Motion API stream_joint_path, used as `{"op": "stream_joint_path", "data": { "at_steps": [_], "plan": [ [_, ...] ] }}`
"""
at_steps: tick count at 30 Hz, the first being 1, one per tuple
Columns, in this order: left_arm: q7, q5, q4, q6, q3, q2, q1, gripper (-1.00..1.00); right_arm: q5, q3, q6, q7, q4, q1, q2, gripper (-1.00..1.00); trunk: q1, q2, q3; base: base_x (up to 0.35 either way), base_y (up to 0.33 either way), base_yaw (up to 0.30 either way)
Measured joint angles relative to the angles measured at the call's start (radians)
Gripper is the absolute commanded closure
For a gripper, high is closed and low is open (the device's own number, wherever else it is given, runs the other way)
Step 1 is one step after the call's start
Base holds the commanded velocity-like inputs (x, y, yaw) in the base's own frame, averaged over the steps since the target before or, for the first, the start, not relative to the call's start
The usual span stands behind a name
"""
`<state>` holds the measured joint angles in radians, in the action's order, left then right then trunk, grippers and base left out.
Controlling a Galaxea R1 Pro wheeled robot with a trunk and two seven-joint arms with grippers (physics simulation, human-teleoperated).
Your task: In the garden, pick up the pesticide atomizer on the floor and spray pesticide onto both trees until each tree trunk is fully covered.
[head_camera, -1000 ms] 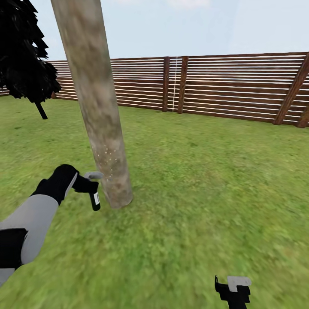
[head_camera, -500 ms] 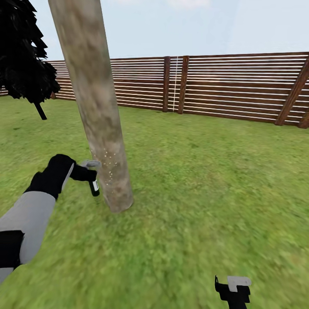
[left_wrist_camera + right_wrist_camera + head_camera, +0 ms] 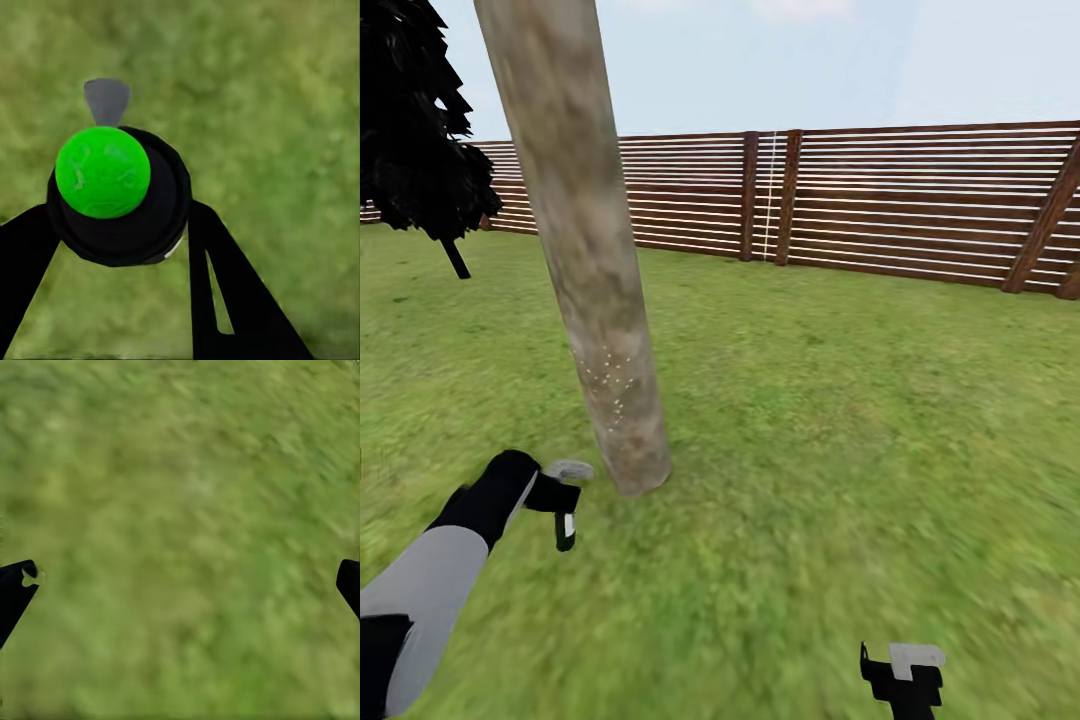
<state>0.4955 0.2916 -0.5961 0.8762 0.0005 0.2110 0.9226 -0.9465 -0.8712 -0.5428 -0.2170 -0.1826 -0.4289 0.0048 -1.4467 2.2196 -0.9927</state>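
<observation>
A pale mottled tree trunk rises from the lawn at the head view's left, its low part dotted with small white specks. My left gripper hangs low beside the trunk's base, shut on the pesticide atomizer, a small black bottle with a grey nozzle. The left wrist view looks down on the atomizer: a green cap on a black body between my two black fingers. My right gripper sits at the bottom right over grass, open with nothing between its fingertips.
A brown slatted fence runs across the back of the lawn. A near-black conifer stands at the far left. Open grass spreads to the right of the trunk.
My left arm has dropped from beside the speckled part of the trunk down toward its base, carrying the atomizer with it. The right gripper has stayed put.
</observation>
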Motion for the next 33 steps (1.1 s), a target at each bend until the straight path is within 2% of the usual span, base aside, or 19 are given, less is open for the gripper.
{"op": "stream_joint_path", "data": {
  "at_steps": [3,5,8,11,13,23,27,31,33],
  "plan": [
    [-0.103,-0.024,0.015,0.001,0.002,-0.009,-0.002,1.00,0.000,0.001,0.000,0.000,0.000,0.000,0.001,-1.00,0.000,0.000,0.000,0.259,0.160,0.249],
    [-0.113,-0.065,0.029,0.000,0.002,-0.016,-0.002,1.00,0.000,0.001,0.000,0.000,0.000,0.000,0.001,-1.00,0.000,0.000,0.000,0.285,0.183,0.141],
    [-0.127,-0.136,0.060,-0.057,0.002,-0.022,-0.002,1.00,0.000,0.000,0.000,0.000,0.000,0.000,0.001,-1.00,0.000,0.000,0.000,0.282,0.151,0.026],
    [-0.129,-0.147,0.058,-0.074,0.001,-0.023,-0.001,1.00,0.000,0.000,0.000,0.000,0.000,0.000,0.000,-1.00,0.000,0.000,0.000,0.177,-0.123,0.002],
    [-0.129,-0.151,0.057,-0.077,-0.001,-0.032,-0.001,1.00,0.000,0.000,0.000,0.000,-0.002,0.001,-0.001,-1.00,0.000,0.000,0.000,0.039,-0.257,0.000],
    [-0.130,-0.139,0.062,-0.084,0.001,-0.035,-0.002,1.00,0.000,0.000,0.000,0.000,-0.002,0.003,-0.001,-1.00,0.000,0.000,0.000,0.003,-0.273,0.000],
    [-0.130,-0.144,0.079,-0.088,0.001,-0.036,-0.038,1.00,0.000,0.000,0.000,0.000,-0.001,0.003,-0.001,-1.00,0.000,0.000,0.000,0.000,-0.276,0.000],
    [-0.149,-0.143,0.095,-0.176,0.002,-0.030,-0.073,1.00,0.000,0.000,0.000,0.000,0.000,0.003,-0.001,-1.00,0.000,0.000,0.000,0.000,-0.276,0.000],
    [-0.206,-0.150,0.110,-0.191,0.011,-0.036,-0.077,1.00,0.000,0.000,0.000,0.000,0.000,0.003,0.000,-1.00,0.000,0.000,0.000,0.000,-0.276,0.000]
  ]
}}
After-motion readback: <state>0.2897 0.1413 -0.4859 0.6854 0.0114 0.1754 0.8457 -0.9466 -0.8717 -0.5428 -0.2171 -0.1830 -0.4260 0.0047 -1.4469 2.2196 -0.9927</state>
